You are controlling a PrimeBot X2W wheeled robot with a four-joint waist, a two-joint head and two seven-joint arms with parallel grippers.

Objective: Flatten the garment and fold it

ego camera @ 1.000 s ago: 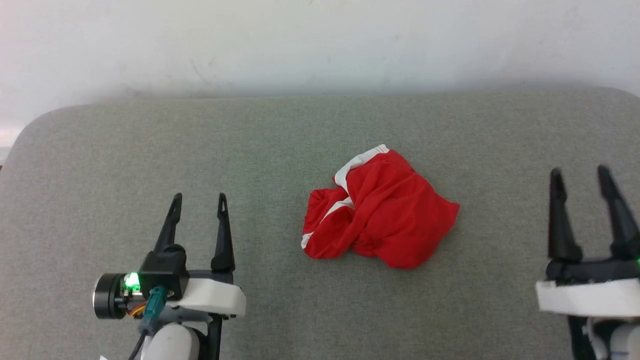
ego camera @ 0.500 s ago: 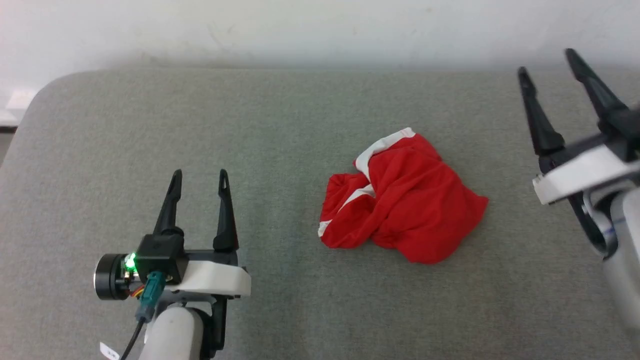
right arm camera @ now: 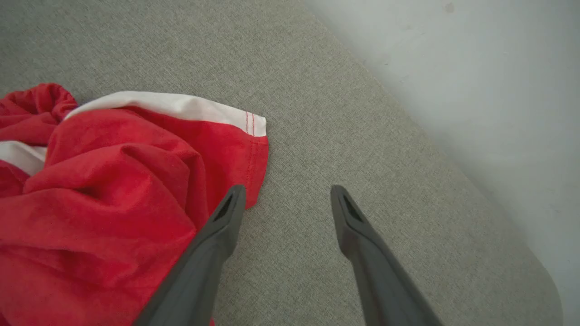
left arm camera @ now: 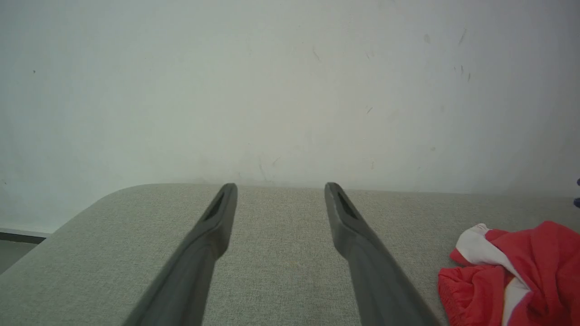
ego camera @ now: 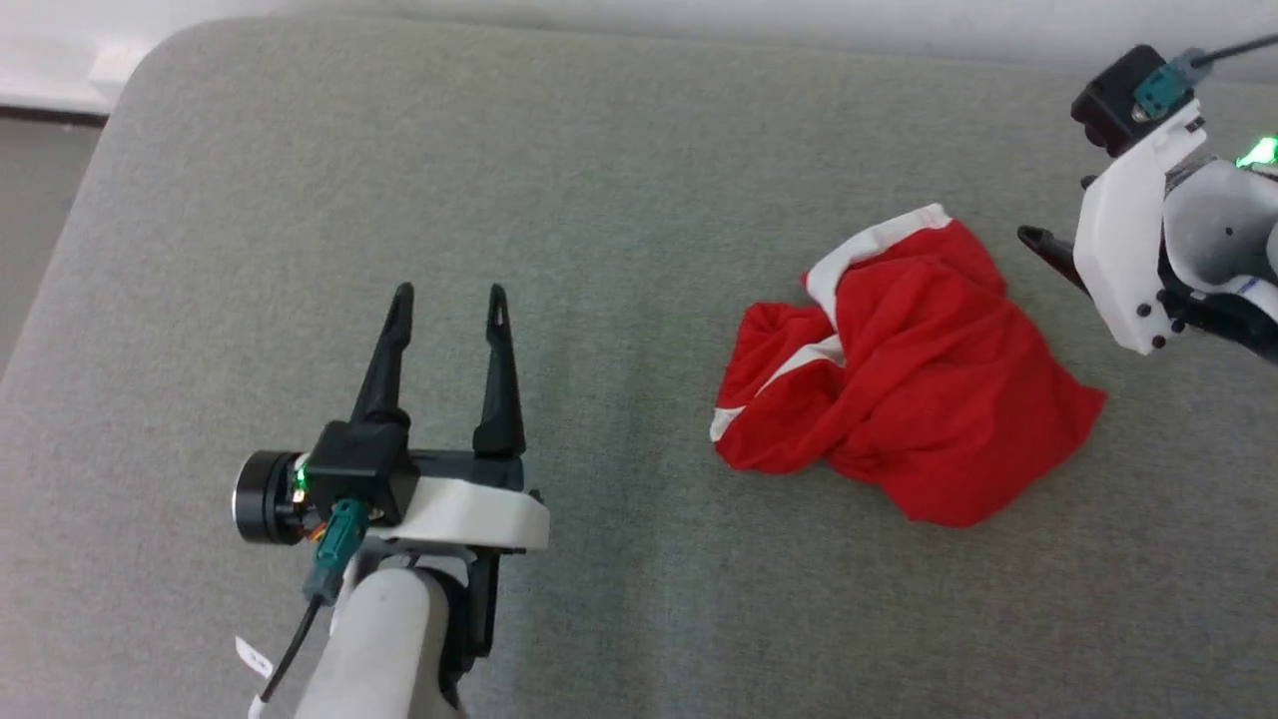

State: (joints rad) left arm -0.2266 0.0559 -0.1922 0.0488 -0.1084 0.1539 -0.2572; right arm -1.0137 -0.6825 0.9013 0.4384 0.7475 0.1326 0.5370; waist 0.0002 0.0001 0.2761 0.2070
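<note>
Both spread wide and empty: left gripper (ego camera: pixel 449 292) hovers over bare grey cushion (ego camera: pixel 599 180), well apart from the garment (ego camera: pixel 914 399). Garment lies crumpled right of centre (white trim (right arm camera: pixel 181 105) along its far edge). Right gripper (right arm camera: pixel 287 188) sits at the garment's far-right corner, one fingertip (right arm camera: pixel 235 194) overlapping the red hem; can't tell if touching.

Head high; wrists low; common garment (ego camera: pixel 904 384)
</note>
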